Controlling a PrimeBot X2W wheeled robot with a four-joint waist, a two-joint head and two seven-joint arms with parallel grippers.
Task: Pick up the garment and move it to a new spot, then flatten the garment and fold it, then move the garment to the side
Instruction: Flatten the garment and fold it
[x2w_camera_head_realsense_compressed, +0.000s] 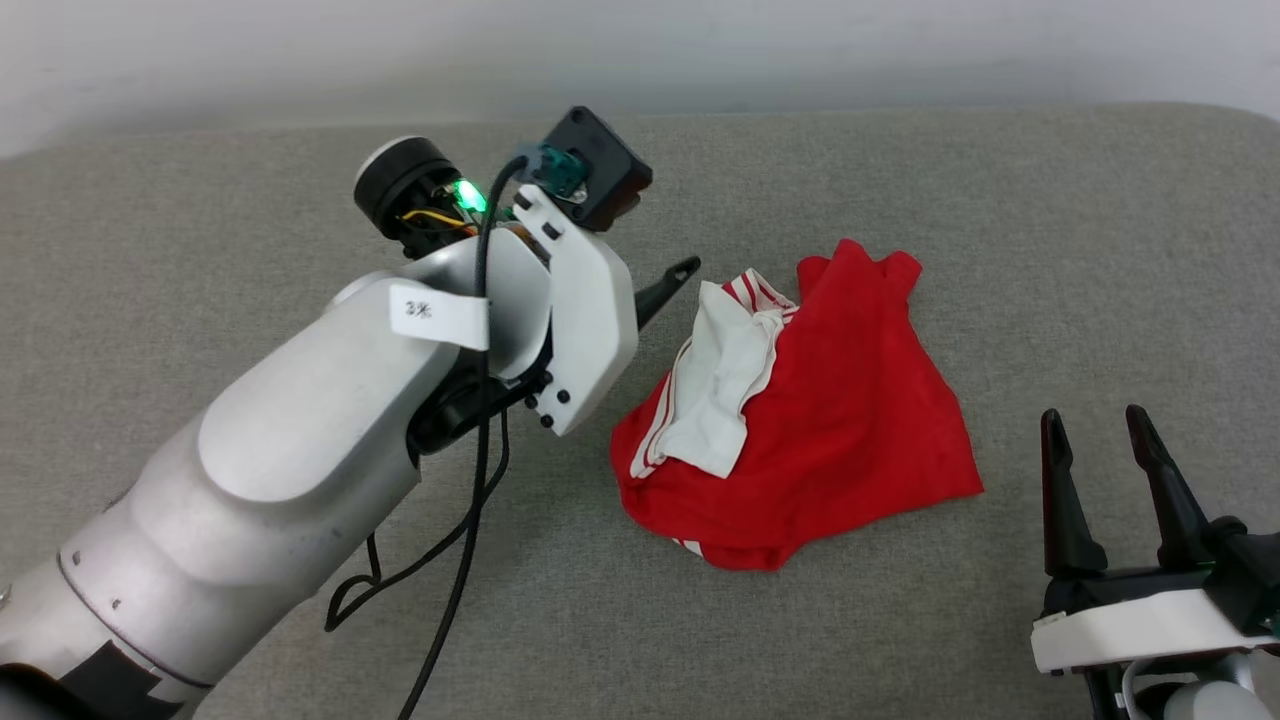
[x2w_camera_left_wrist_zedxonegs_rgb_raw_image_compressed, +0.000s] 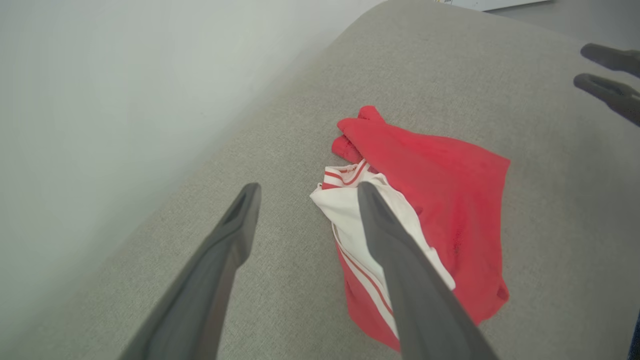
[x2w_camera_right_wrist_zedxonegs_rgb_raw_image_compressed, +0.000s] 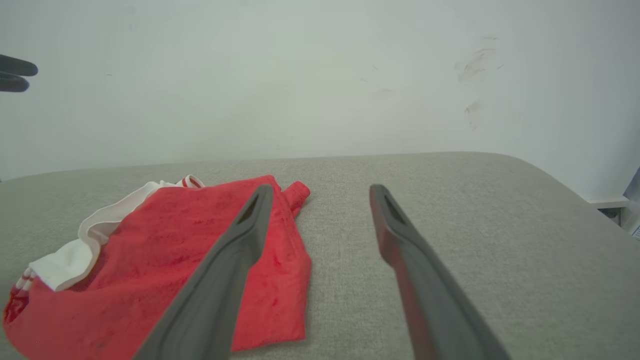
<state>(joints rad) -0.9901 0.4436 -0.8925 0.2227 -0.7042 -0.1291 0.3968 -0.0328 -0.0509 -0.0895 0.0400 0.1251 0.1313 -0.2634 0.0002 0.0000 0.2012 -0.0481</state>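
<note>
Hovering left end effector (x2w_camera_left_wrist_zedxonegs_rgb_raw_image_compressed: 307, 187) (agape), near garment (x2w_camera_left_wrist_zedxonegs_rgb_raw_image_compressed: 445, 175)

Grey-beige woven padded surface (x2w_camera_head_realsense_compressed: 900, 170): wide, flat, slightly textured, with a rounded far corner at the right end. Plain white wall (x2w_camera_head_realsense_compressed: 640, 50) runs right along its back edge. The wall carries a few faint dark scuff marks (x2w_camera_right_wrist_zedxonegs_rgb_raw_image_compressed: 472, 65), high up toward the right. Past the surface's right end, a white ledge (x2w_camera_right_wrist_zedxonegs_rgb_raw_image_compressed: 607, 202) sits low against the wall, with something small and bluish just below it, too cut off to identify. Also beyond that end are grey floor (x2w_camera_left_wrist_zedxonegs_rgb_raw_image_compressed: 575, 20) and a white strip (x2w_camera_left_wrist_zedxonegs_rgb_raw_image_compressed: 495, 4), unclear what.
</note>
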